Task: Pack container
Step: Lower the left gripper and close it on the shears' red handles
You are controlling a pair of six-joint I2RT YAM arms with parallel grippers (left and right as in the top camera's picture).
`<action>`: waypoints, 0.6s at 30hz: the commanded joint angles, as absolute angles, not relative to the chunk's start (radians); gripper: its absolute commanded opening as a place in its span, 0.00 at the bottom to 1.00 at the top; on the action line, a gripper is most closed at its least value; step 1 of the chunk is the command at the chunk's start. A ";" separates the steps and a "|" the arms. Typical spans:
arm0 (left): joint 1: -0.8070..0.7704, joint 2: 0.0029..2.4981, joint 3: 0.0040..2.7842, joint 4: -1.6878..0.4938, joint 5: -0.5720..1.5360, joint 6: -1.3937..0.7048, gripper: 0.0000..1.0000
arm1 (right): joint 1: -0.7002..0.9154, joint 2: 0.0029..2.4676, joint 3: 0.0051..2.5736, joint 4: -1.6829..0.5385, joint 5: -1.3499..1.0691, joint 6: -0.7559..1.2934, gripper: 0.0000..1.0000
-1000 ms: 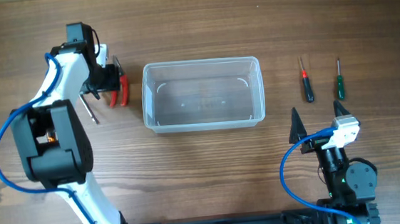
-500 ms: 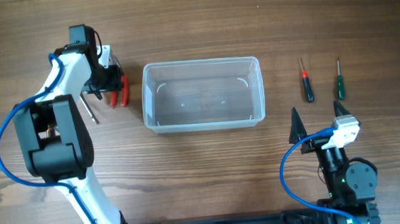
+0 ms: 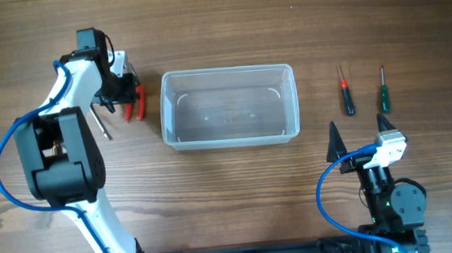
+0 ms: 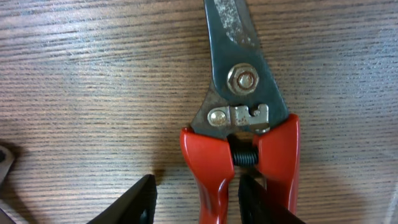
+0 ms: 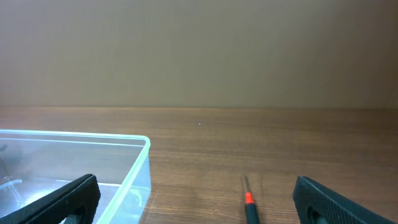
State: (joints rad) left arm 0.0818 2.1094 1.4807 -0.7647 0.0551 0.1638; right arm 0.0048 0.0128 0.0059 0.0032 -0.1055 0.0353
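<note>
Nearest, the right gripper (image 3: 358, 128) hangs with its black pointed fingers spread wide. Beyond it, mid-table, sits the container (image 3: 232, 141): clear glossy plastic, rounded corners, a lipped rim. To its left, the left gripper (image 4: 196, 204) stands parted astride one smooth red handle of the steel snips (image 4: 236, 106) on the grained wooden table (image 3: 232, 199).
</note>
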 commanded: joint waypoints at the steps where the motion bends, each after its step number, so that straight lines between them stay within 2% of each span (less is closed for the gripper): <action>1: 0.089 2.121 1.496 -0.777 0.082 0.179 0.44 | 0.001 0.004 0.006 0.007 -0.120 0.027 1.00; 18: 0.089 2.144 1.496 -0.796 0.082 0.176 0.42 | 0.000 0.004 0.006 0.007 -0.120 0.027 1.00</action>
